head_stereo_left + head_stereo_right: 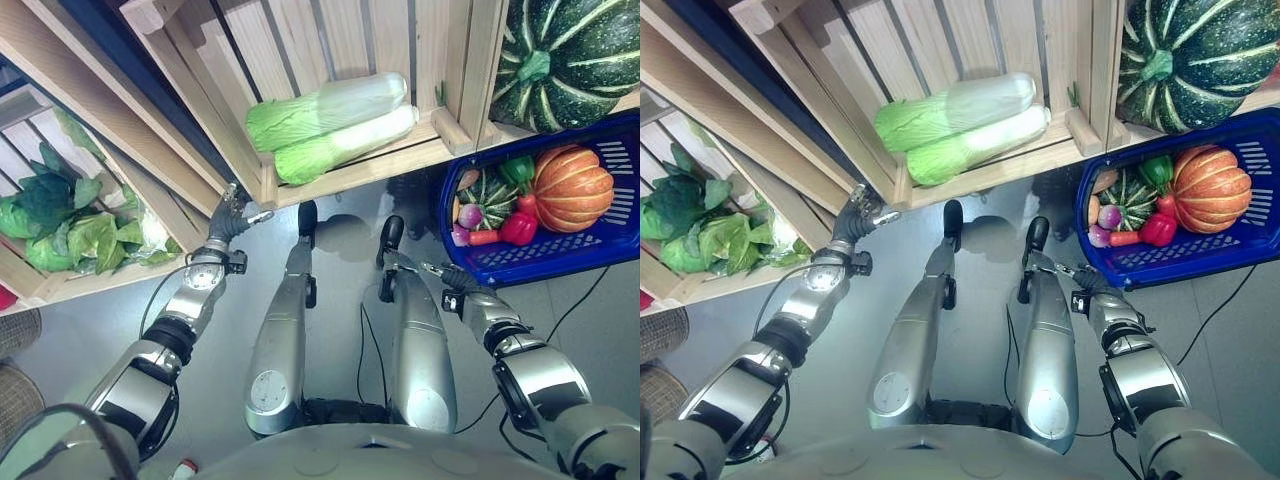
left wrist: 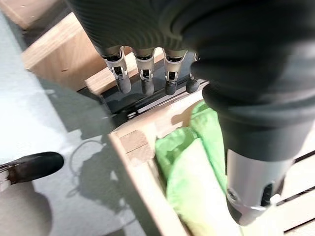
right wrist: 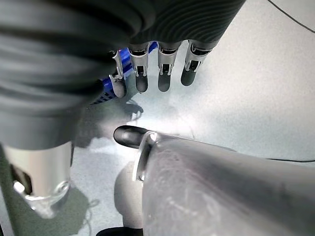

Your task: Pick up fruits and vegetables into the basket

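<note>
The basket (image 1: 610, 245) is blue plastic with slotted walls and stands on the grey floor at the right. It holds an orange ribbed pumpkin (image 1: 571, 187) at its far right, a small dark green striped squash (image 1: 487, 188) to the left of that, a green pepper (image 1: 517, 169) between them at the far side, a red pepper (image 1: 520, 227) nearer, and a carrot (image 1: 481, 238) and a purple-white turnip (image 1: 469, 214) at the near left.

Two pale green cabbages (image 1: 330, 125) lie side by side in a wooden crate at the centre, leafy ends to the left.

A large dark green striped pumpkin (image 1: 570, 55) rests in the crate at the far right, above the basket.

Loose leafy greens (image 1: 70, 215) lie in a crate at the left.
</note>
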You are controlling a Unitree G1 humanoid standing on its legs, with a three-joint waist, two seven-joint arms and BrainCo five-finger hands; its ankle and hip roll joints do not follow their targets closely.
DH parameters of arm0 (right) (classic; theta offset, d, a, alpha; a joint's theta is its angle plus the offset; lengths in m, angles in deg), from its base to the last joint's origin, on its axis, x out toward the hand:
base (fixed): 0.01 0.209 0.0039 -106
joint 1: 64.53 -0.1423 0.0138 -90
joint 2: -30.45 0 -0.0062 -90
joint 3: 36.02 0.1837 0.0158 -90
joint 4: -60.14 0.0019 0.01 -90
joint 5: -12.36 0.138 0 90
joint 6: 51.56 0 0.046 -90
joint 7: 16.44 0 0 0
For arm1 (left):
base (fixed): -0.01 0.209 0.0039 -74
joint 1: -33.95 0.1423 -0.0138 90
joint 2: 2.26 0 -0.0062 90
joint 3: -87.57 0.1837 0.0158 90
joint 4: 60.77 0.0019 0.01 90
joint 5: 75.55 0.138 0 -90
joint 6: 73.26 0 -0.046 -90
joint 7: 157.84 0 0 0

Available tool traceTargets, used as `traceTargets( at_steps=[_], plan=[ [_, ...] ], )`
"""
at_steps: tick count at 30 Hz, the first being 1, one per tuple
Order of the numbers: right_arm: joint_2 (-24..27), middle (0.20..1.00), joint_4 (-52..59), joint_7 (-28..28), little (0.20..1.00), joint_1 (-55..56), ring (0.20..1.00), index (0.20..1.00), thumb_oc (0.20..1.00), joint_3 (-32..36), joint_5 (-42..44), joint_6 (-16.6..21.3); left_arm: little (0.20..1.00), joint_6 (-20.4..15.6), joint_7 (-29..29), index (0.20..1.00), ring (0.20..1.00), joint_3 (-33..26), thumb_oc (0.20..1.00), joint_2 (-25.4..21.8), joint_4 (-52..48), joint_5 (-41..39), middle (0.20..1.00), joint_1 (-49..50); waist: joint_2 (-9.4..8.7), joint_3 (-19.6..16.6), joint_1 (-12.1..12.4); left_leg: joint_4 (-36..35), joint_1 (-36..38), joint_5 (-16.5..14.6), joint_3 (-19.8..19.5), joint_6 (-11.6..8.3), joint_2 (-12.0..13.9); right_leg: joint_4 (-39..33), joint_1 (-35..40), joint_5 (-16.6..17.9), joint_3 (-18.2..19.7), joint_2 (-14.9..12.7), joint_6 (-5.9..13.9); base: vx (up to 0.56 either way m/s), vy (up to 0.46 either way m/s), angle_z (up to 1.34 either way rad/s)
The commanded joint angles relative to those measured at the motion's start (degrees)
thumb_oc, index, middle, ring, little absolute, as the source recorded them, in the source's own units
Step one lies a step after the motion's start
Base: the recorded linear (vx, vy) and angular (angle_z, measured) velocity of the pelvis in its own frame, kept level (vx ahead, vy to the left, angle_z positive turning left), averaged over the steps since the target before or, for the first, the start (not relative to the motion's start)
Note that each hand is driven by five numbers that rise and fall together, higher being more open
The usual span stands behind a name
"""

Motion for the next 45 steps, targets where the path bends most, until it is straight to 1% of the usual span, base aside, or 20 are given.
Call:
traceTargets(
  at_steps=[1,5,10,12,16,17,20,21,22,23,25,27,31,35,38,40,41,44,45],
  plan=[
    [1.47,1.000,0.89,-0.18,1.000,2.83,1.000,1.000,1.000,-1.31,2.18,-0.15,1.000,-6.32,1.04,1.000,1.000,0.74,1.000,-1.03,-10.33,6.66,1.000,-5.25,-0.77,-0.64,-0.33,10.56,-3.24,-9.45,1.42,1.39,-1.91,-6.24,1.93,4.72,1.02,1.12,2.14,0.02,-0.019,0.04],
    [1.51,1.000,0.88,-0.28,1.000,2.72,1.000,1.000,1.000,-1.36,2.53,-0.13,1.000,-6.13,3.69,1.000,1.000,1.36,1.000,-3.72,-14.27,12.47,1.000,-7.63,-0.81,-0.64,-0.46,11.45,-4.18,-9.58,1.27,1.34,-2.00,-5.64,1.16,4.63,1.28,1.27,2.08,0.02,-0.011,0.07],
    [1.28,1.000,0.60,-0.22,1.000,2.39,1.000,1.000,1.000,-1.40,2.82,-0.14,1.000,-3.96,1.30,1.000,1.000,2.10,1.000,-5.07,-17.02,11.96,1.000,-9.75,-0.95,-0.64,-0.50,11.43,-4.21,-9.81,1.23,1.42,-2.11,-5.87,1.08,4.68,1.25,1.33,2.02,0.00,-0.002,0.01],
    [1.09,1.000,0.48,-0.24,1.000,2.53,1.000,1.000,1.000,-1.32,2.80,0.19,1.000,-3.46,1.47,1.000,1.000,2.75,1.000,-5.06,-17.42,11.82,1.000,-9.89,-1.01,-0.64,-0.51,11.38,-4.15,-9.87,1.19,1.48,-2.19,-5.98,1.12,4.79,1.18,1.32,2.06,0.00,0.000,0.00],
    [0.85,1.000,0.35,-0.36,1.000,2.76,1.000,1.000,1.000,-1.12,3.02,0.55,1.000,-4.11,3.38,1.000,1.000,3.16,1.000,-4.16,-17.41,12.37,1.000,-8.70,-1.02,-0.64,-0.28,11.27,-3.93,-9.88,0.94,1.54,-2.41,-6.07,1.40,4.82,0.97,1.30,2.07,0.00,0.000,0.00],
    [0.76,1.000,0.37,-0.43,1.000,2.79,1.000,1.000,1.000,-1.03,3.10,0.57,1.000,-5.28,5.06,1.000,1.000,2.99,1.000,-3.81,-17.12,13.59,1.000,-7.88,-1.02,-0.64,-0.12,11.27,-3.84,-9.88,0.85,1.56,-2.45,-6.09,1.53,4.81,0.91,1.29,2.07,0.00,0.000,0.00],
    [0.46,1.000,0.63,-0.70,1.000,3.11,1.000,1.000,1.000,-1.00,3.60,0.88,1.000,-6.95,10.86,1.000,1.000,2.14,1.000,-2.92,-17.49,14.05,1.000,-5.89,-1.11,-0.64,0.28,10.98,-3.41,-9.96,0.50,1.62,-2.57,-6.40,1.99,4.75,0.79,1.23,2.07,0.00,0.000,0.00],
    [0.23,1.000,0.67,-0.92,1.000,3.21,1.000,1.000,1.000,-0.96,3.77,0.96,1.000,-7.51,12.47,1.000,1.000,1.66,1.000,-2.28,-17.59,15.07,1.000,-5.19,-1.15,-0.64,0.42,10.98,-3.34,-10.01,0.34,1.66,-2.67,-6.42,2.06,4.70,0.73,1.22,2.05,0.00,0.000,0.00],
    [-0.12,1.000,0.67,-1.19,1.000,3.32,1.000,1.000,1.000,-0.82,4.11,1.08,1.000,-9.00,15.88,1.000,1.000,0.90,1.000,-1.44,-17.80,18.02,1.000,-4.00,-1.23,-0.64,0.75,11.04,-3.36,-10.00,0.12,1.65,-2.80,-6.42,2.15,4.71,0.54,1.15,2.01,0.02,-0.034,0.02],
    [-0.36,1.000,0.76,-1.37,1.000,3.50,1.000,1.000,1.000,-0.71,4.32,1.15,1.000,-10.04,17.93,1.000,1.000,0.42,1.000,-0.99,-18.05,18.95,1.000,-3.13,-1.27,-0.64,0.97,11.06,-3.38,-9.99,-0.03,1.64,-2.85,-6.44,2.17,4.73,0.43,1.12,1.98,0.01,-0.036,0.01],
    [-0.68,1.000,0.99,-1.59,1.000,3.75,1.000,1.000,1.000,-0.66,4.67,1.17,1.000,-11.19,20.96,1.000,1.000,-0.43,1.000,-0.32,-18.57,20.68,1.000,-1.85,-1.34,-0.64,1.33,10.88,-3.23,-10.01,-0.37,1.69,-3.00,-6.48,2.31,4.67,0.29,1.14,1.92,0.01,-0.033,0.01],
    [-1.32,1.000,1.40,-2.02,1.000,4.22,1.000,1.000,1.000,-0.56,5.20,1.30,1.000,-12.29,24.84,1.000,1.000,-1.48,1.000,0.52,-19.89,24.53,1.000,-0.30,-1.47,-0.64,1.84,10.63,-3.04,-10.00,-0.79,1.70,-3.17,-6.62,2.56,4.61,-0.01,1.09,1.88,0.01,-0.047,0.03],
    [-1.89,1.000,1.90,-2.62,1.000,3.83,1.000,1.000,1.000,-0.55,5.97,0.43,1.000,-12.80,30.80,1.000,1.000,-2.13,1.000,1.03,-21.79,30.35,1.000,0.75,-1.78,-0.64,2.55,10.46,-2.96,-10.12,-1.27,1.71,-3.27,-6.72,2.80,4.49,-0.52,0.97,1.81,0.01,-0.043,0.06],
    [-2.12,1.000,1.93,-2.87,1.000,3.42,1.000,1.000,1.000,-0.63,6.47,0.21,1.000,-12.55,33.07,1.000,1.000,-2.11,1.000,0.92,-23.23,31.67,1.000,0.42,-1.99,-0.64,2.88,10.46,-3.01,-10.15,-1.56,1.67,-3.36,-6.62,2.89,4.41,-0.84,0.90,1.86,0.00,-0.011,0.02],
    [-2.24,1.000,1.84,-3.07,1.000,3.19,1.000,1.000,1.000,-0.62,6.56,0.23,1.000,-12.56,33.67,1.000,1.000,-2.15,1.000,0.91,-23.79,32.09,1.000,0.26,-1.97,-0.64,2.95,10.32,-2.83,-10.12,-1.65,1.68,-3.39,-6.57,2.96,4.40,-0.94,0.89,1.91,0.00,0.000,0.00],
    [-2.27,1.000,1.72,-3.04,1.000,3.00,1.000,1.000,1.000,-0.48,6.54,0.18,1.000,-12.42,34.86,1.000,1.000,-1.72,1.000,0.72,-24.68,33.86,1.000,-0.14,-2.06,-0.64,3.04,10.01,-2.51,-10.06,-1.72,1.64,-3.40,-6.92,3.40,4.48,-1.11,0.81,2.00,0.00,0.000,0.00],
    [-2.27,1.000,1.78,-3.03,1.000,2.91,1.000,1.000,1.000,-0.47,6.60,0.05,1.000,-12.60,35.86,1.000,1.000,-1.56,1.000,0.52,-25.19,36.32,1.000,-0.33,-2.14,-0.64,3.09,9.92,-2.45,-10.04,-1.78,1.65,-3.44,-7.03,3.53,4.50,-1.17,0.84,2.03,0.00,0.000,0.00],
    [-2.28,1.000,1.78,-2.98,1.000,2.81,1.000,1.000,1.000,-0.46,6.62,-0.16,1.000,-12.09,36.10,1.000,1.000,-1.12,1.000,-0.07,-26.67,38.81,1.000,-0.92,-2.25,-0.64,3.11,9.94,-2.29,-10.09,-1.71,1.59,-3.35,-7.06,3.74,4.52,-1.29,0.78,2.07,0.00,-0.006,0.01],
    [-2.31,1.000,1.81,-3.07,1.000,2.76,1.000,1.000,1.000,-0.60,6.89,-0.15,1.000,-12.07,36.53,1.000,1.000,-0.69,1.000,-0.54,-27.47,41.29,1.000,-1.48,-2.27,-0.64,3.14,9.82,-2.18,-10.06,-1.71,1.56,-3.34,-7.19,3.89,4.53,-1.35,0.77,2.07,-0.01,-0.013,0.04]
  ],
)
